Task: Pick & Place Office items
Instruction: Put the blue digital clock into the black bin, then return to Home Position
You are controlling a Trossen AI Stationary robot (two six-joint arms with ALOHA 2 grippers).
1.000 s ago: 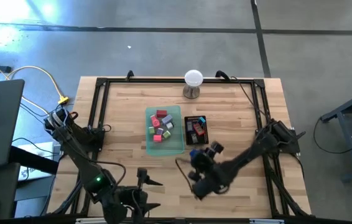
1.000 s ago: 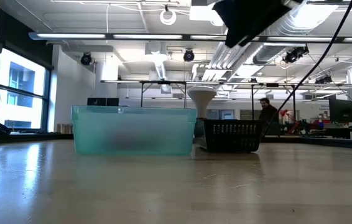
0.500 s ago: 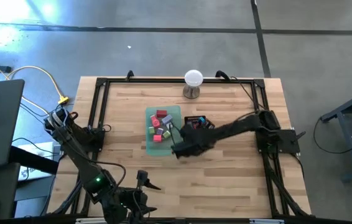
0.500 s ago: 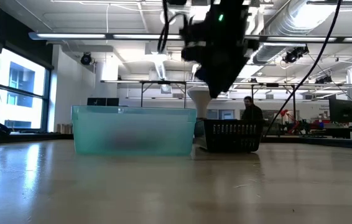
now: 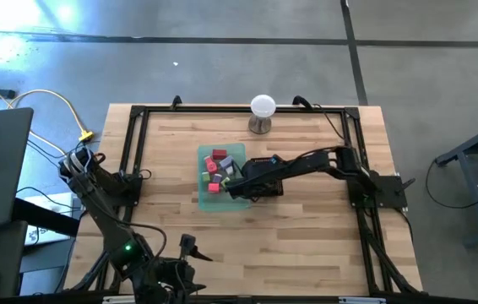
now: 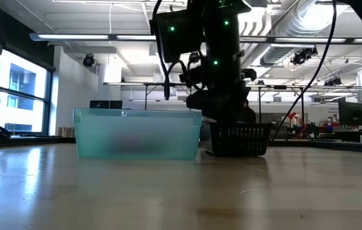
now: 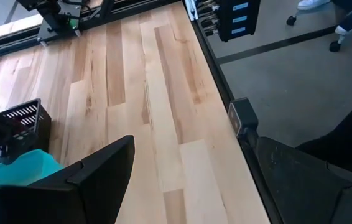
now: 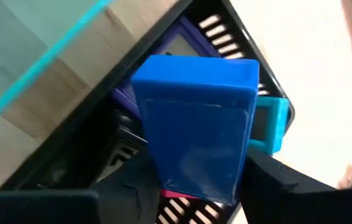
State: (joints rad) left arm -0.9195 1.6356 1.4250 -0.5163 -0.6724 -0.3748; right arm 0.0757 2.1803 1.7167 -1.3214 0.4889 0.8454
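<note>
My right gripper (image 8: 194, 186) clamps a blue block (image 8: 198, 127), fingers narrowed to its width, right above the black basket (image 5: 266, 177). My left gripper (image 7: 188, 180) waits, spread wide, well apart from the basket.

Wood table (image 5: 171, 219) fills the lower middle of the high view, black frame (image 5: 133, 143) along its edges. Green tray (image 5: 237, 198) at centre, mesh tray (image 5: 260, 162) just right of it, white ball on stand (image 5: 262, 114) near the top edge.
</note>
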